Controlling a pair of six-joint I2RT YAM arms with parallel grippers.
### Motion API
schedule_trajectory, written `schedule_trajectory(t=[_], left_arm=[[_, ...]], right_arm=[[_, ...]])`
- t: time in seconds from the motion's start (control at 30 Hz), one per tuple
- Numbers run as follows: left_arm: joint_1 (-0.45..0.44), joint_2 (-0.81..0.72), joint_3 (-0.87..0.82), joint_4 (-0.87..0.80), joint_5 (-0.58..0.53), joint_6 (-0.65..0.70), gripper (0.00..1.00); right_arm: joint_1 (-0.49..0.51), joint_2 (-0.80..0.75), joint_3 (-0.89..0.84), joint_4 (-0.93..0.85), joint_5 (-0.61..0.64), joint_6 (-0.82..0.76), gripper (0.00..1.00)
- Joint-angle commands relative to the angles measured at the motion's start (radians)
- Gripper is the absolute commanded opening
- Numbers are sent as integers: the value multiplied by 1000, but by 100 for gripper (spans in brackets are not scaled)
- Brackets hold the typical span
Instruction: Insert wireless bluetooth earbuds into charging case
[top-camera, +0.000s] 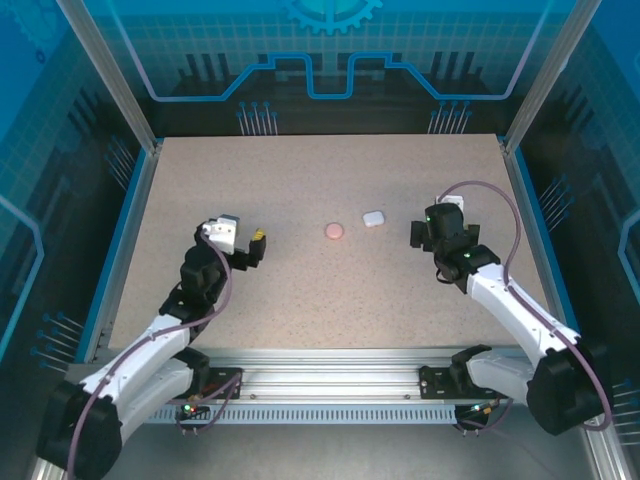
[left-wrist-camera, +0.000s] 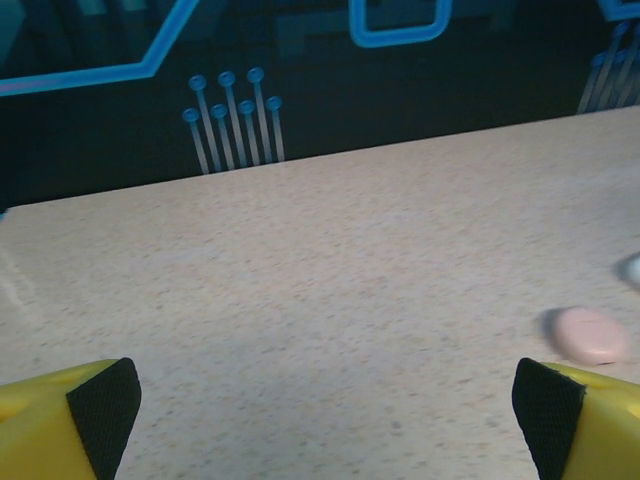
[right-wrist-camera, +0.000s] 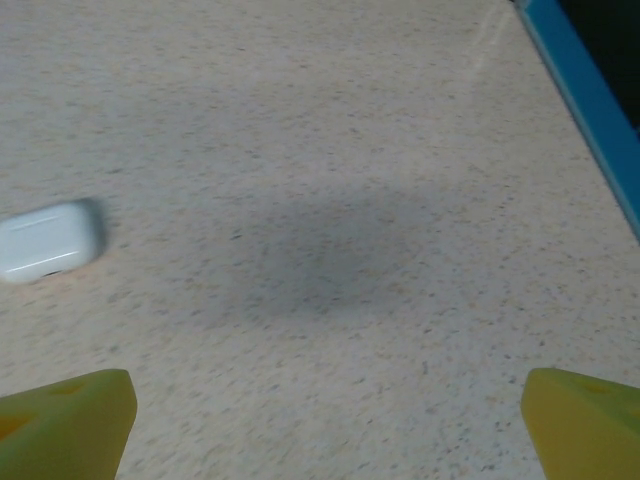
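Two small closed charging cases lie near the table's middle: a pink round case and, just right of it, a white rounded-square case. The earbuds are out of view. My left gripper hovers left of the pink case and stands open, with bare table between its yellow fingers. In the left wrist view the pink case lies ahead at the right. My right gripper is right of the white case, open and holding nothing. The right wrist view has the white case off to the left.
The speckled tabletop is bounded by a blue rim on the right and metal frame posts at the back corners. A metal rail with the arm bases runs along the near edge.
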Motion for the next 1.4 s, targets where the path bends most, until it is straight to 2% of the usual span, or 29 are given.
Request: schedule_trajectory(t=[0.0,0.23,0.5,0.63,0.67,0.73,0.77,0.83,0.87,0.97,1.03,1.37], left_arm=[[43,79,-44,184,-66,36,99],[159,285,-106,376,-30,-35,99],[187,505,-62,555,112,-16,99],[201,596,-62,625,138,-22,99],[213,618,-63,643,166,-24,99],[217,662,-51,668,189,-14,99],[221,650,-28,605,181,-24,99],[237,659,5,558,194,-37,99],[247,651,22,514,211,-45,99],[273,658,58,454,240,-67,99],[293,662,94,394,248,-92,99],[311,665,99,386,245,-116,99]], right_arm=[[-49,46,-58,190,81,-46,100],[-110,110,-191,532,74,-139,100],[-148,249,-288,892,-31,-244,100],[-176,302,-355,1085,-135,-270,100],[-180,290,-349,1041,-172,-266,100],[-195,306,-361,1087,-265,-294,100],[-201,327,-363,1101,-320,-307,100],[-203,395,-384,1228,-320,-319,100],[-212,368,-346,1107,-322,-291,100],[-243,372,-339,1088,-386,-283,100],[-242,372,-336,1085,-386,-283,100],[-222,377,-339,1101,-358,-301,100]])
